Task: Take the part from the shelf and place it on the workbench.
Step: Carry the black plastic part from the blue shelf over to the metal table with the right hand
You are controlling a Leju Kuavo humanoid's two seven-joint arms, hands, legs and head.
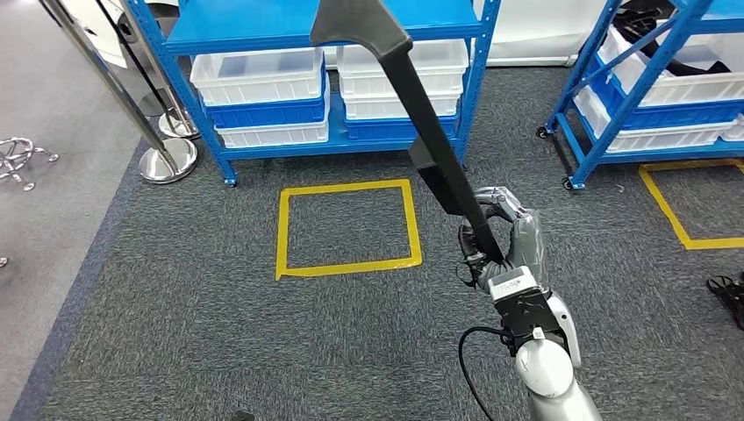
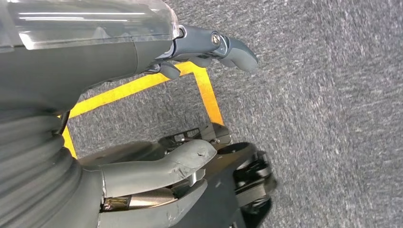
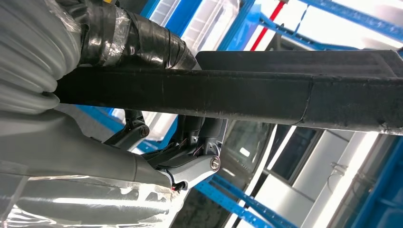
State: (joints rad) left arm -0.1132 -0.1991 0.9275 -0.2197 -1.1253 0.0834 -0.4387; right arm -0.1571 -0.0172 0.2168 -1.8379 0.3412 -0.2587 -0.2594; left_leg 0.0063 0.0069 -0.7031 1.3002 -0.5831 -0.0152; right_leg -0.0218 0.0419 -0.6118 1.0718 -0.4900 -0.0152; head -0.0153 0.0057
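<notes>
Item: long black part (image 1: pixel 434 149), a slim bar that widens to a grey flared end near the top of the head view. Location: off the shelf, carried in the air above the grey carpet, slanting up and away from the robot toward the blue shelf (image 1: pixel 263 26). Workbench: not seen from here.

Holder: right hand (image 1: pixel 502 241), fingers wrapped around the bar's lower end. The right wrist view confirms the bar (image 3: pixel 237 95) lying across the palm with dark fingers curled round it.

Left hand (image 2: pixel 190 52): hangs over the carpet and a strip of yellow floor tape (image 2: pixel 209 95); fingers apart, nothing in them.

Surroundings: white and blue bins (image 1: pixel 259 88) stacked on the shelf's lower tier; a second blue rack (image 1: pixel 632 96) to the right; a yellow taped square (image 1: pixel 346 228) on the floor; a chrome stanchion (image 1: pixel 167 158) at left.

Risks, as judged:
- Grip sits at one end only, so most of the bar's length overhangs. The leverage could twist it in the fingers or let it slide out.
- The flared end reaches close to the shelf's upper deck in the head view. A turn of the body could swing it into the shelf posts or the bins.
- The same sweep could catch the second rack on a turn to the right.
- A single-handed set-down could land one end first and tip.
</notes>
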